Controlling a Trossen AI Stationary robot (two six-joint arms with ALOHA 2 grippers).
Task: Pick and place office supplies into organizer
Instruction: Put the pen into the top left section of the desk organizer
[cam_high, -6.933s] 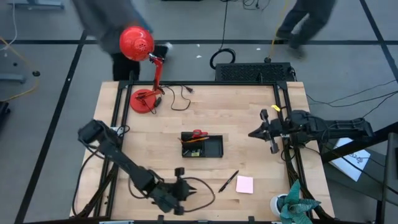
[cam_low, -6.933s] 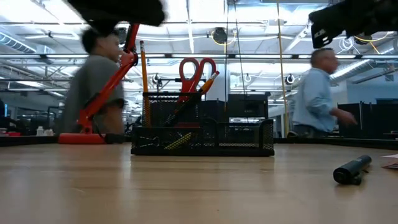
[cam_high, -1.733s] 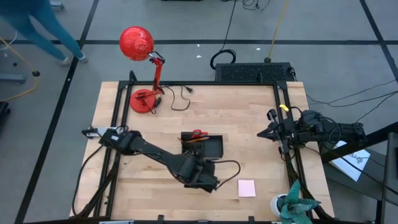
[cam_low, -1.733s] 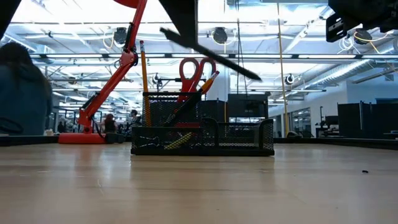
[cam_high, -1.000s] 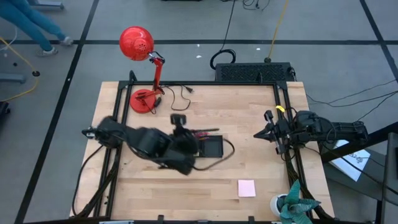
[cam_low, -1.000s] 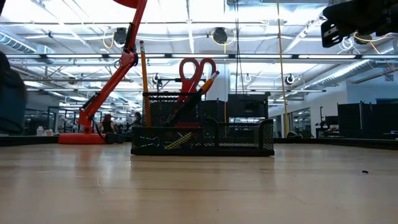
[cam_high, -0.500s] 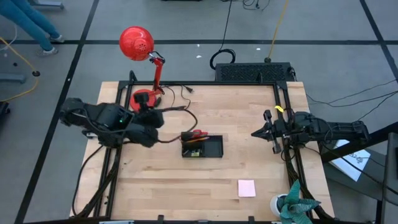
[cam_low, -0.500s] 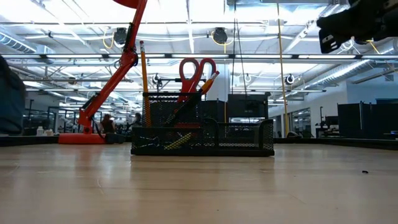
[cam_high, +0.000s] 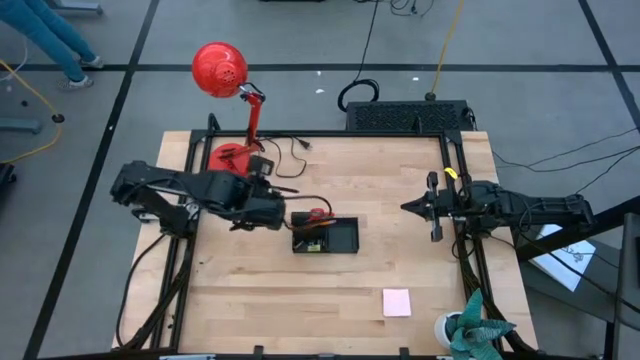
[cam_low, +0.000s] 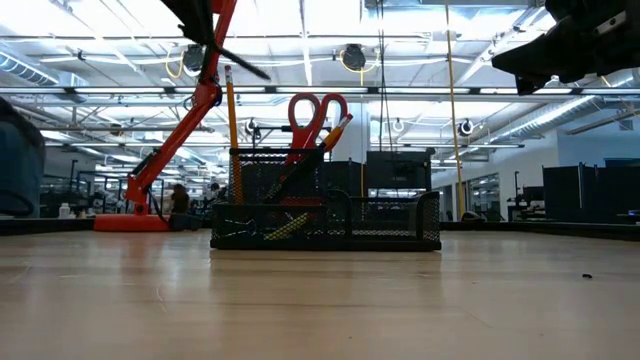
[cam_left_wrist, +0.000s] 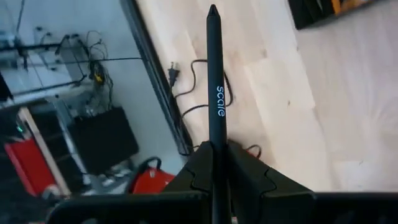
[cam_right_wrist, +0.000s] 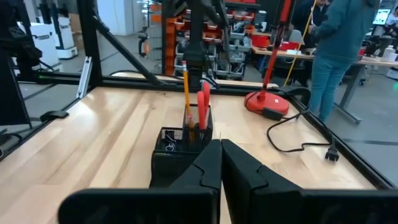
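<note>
- The table (cam_high: 400, 250) carried the organizer (cam_high: 325, 234) near its centre; the red lamp (cam_high: 222, 72) stood at the far left corner, its head overhanging the far edge.
- The left arm reached from the left edge toward the centre. The left gripper (cam_high: 268, 207) hung above the surface just left of the organizer, fingers clamped on a black pen (cam_left_wrist: 216, 106), which stood out straight beyond the fingertips.
- The right arm waited along the right edge, the right gripper (cam_high: 422, 208) pressed together with nothing in it.
- The organizer already held the red-handled scissors (cam_low: 316, 118), an orange pencil (cam_low: 231, 108) and further items upright in its tall left section.
- The pink sticky-note pad (cam_high: 396, 301) lay flat near the near edge, toward the right corner, well apart from the organizer.
- Assessment: the step in hand was carrying the pen to the organizer. The next move called for bringing the pen over an open compartment, tipping it upright, then releasing. The pad appeared to be the remaining item.
</note>
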